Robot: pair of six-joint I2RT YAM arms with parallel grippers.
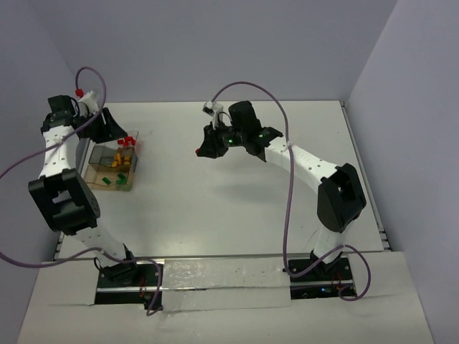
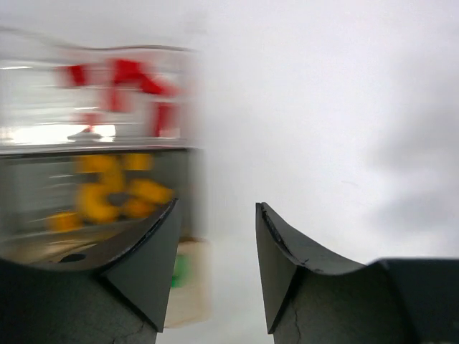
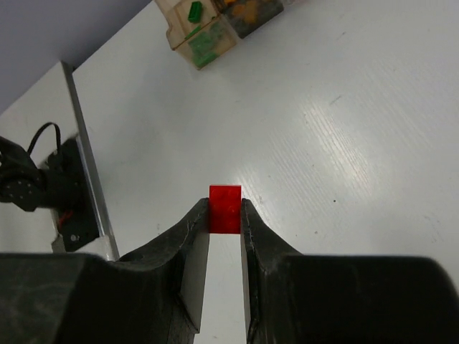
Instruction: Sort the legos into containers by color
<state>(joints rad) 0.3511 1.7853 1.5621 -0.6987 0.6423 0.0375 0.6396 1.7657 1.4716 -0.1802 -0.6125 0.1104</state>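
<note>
**Red brick in hand, trays across the table**

My right gripper (image 3: pixel 224 222) is clamped on a red brick (image 3: pixel 225 204), pinched only at the very tips, above the bare middle of the table (image 1: pixel 237 215). My left gripper (image 2: pixel 215 236) has its jaws apart with nothing between them, just beside the far end of the trays (image 1: pixel 92 172).

The trays sit at the table's left side, well apart from the brick. The reds (image 1: pixel 128 142) lie in the far cell, the oranges (image 1: pixel 122 161) in the middle and the greens (image 1: pixel 107 179) in the near one.

The grip looks shallow, so I judge the brick could twist out if I jerk. I should hold the squeeze steady and swing left smoothly. The left arm needs to come over and take the brick from the right gripper first. Then I centre over the reds, come low inside the walls and let go there, so the brick cannot bounce into the oranges.
</note>
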